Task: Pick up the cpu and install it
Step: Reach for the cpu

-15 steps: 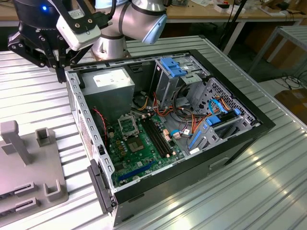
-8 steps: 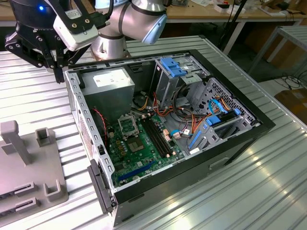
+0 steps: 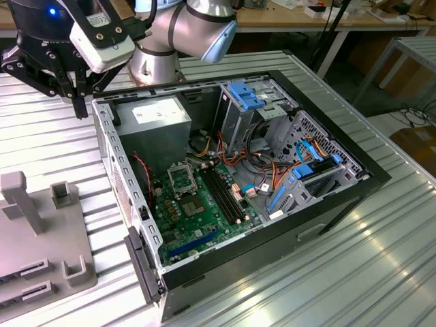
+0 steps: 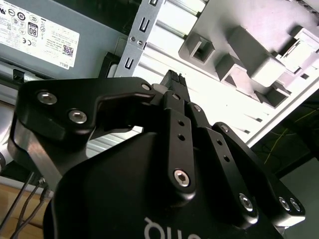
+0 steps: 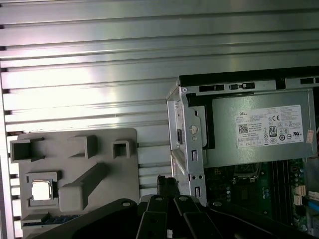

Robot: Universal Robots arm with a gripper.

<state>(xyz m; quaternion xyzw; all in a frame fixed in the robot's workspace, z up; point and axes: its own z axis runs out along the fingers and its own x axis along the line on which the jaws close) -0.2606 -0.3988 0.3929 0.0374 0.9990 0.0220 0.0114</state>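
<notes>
One cpu (image 5: 41,190) rests in the grey fixture (image 5: 124,174), apart from the closed, empty gripper (image 5: 167,183), on the side away from the computer case (image 5: 192,129).

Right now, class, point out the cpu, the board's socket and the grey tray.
cpu (image 5: 41,190): first wrist view, middle of its top face.
socket (image 3: 182,180): exterior view, centre inside its metal frame.
grey tray (image 5: 124,174): first wrist view, bare flat part.

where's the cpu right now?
In the first wrist view the cpu sits flat in a square pocket of the grey fixture, on the table beside the open computer case, apart from the end effector.
</notes>
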